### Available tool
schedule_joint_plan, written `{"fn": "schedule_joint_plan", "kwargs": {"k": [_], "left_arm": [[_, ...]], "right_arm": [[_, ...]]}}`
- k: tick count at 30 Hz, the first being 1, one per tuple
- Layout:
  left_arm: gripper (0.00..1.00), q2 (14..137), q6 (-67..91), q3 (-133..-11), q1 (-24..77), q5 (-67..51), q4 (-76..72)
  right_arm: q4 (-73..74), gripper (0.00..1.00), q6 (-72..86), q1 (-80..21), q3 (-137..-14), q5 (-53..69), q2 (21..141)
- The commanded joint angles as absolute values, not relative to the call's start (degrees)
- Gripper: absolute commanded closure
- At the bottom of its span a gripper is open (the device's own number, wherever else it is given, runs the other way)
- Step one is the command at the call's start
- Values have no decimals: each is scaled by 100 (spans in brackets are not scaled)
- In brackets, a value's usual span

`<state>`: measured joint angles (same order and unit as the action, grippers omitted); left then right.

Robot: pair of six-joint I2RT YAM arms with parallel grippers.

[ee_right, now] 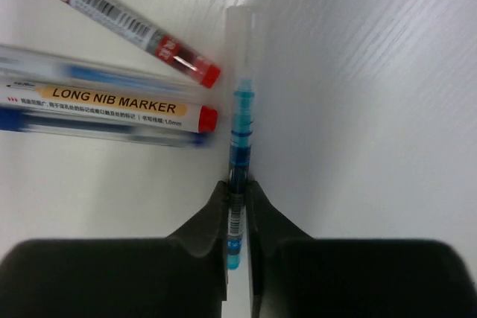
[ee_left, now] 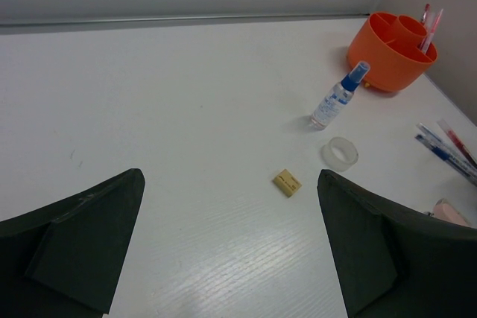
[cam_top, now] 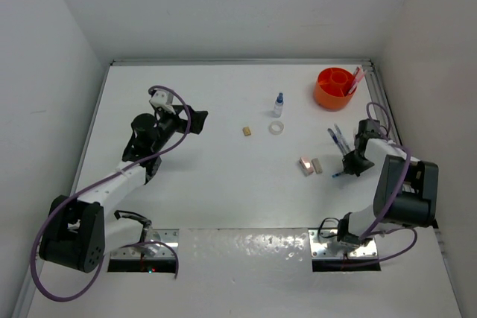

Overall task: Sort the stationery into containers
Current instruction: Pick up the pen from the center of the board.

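The round orange plastic tub [cam_top: 325, 97], smooth-walled with curved inner dividers, stands at the far right corner of the matte white bench [cam_top: 216, 184]. Two slim pink pens [cam_top: 358, 77] lean upright in it. Nearer the bench's front edge than the tub, the right end effector [ee_right: 237, 188] is clamped on a thin, clear-barrelled blue pen [ee_right: 241, 109] that lies flat beside several other pens [ee_right: 127, 106]. Left of the tub sit a small clear bottle [cam_top: 279, 103] with a blue cap, a clear tape ring [cam_top: 276, 127] and a blocky tan eraser [cam_top: 247, 131]. Far left of the tub, the left end effector [ee_left: 229, 178] has its dark wedge-shaped fingers wide apart.
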<state>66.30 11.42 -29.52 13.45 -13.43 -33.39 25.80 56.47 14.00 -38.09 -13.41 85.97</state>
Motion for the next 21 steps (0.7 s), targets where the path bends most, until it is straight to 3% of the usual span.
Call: {"fn": "schedule_joint_plan", "kwargs": {"k": [1, 3, 12, 21], "left_arm": [[0, 6460, 1107, -2900, 1327, -1310, -3595], [0, 6442, 1099, -2900, 1318, -1309, -3577], [0, 6425, 1107, -2883, 1318, -1345, -3604], [0, 6477, 1107, -2900, 1345, -1362, -3612]], "right_arm": [[2549, 96, 5792, 1485, -3463, -1406, 8535], [2619, 100, 5818, 1485, -3358, -1511, 8350], [2734, 100, 6092, 1477, -2936, -1819, 7121], [2298, 100, 4128, 54, -3928, -2813, 6522]]}}
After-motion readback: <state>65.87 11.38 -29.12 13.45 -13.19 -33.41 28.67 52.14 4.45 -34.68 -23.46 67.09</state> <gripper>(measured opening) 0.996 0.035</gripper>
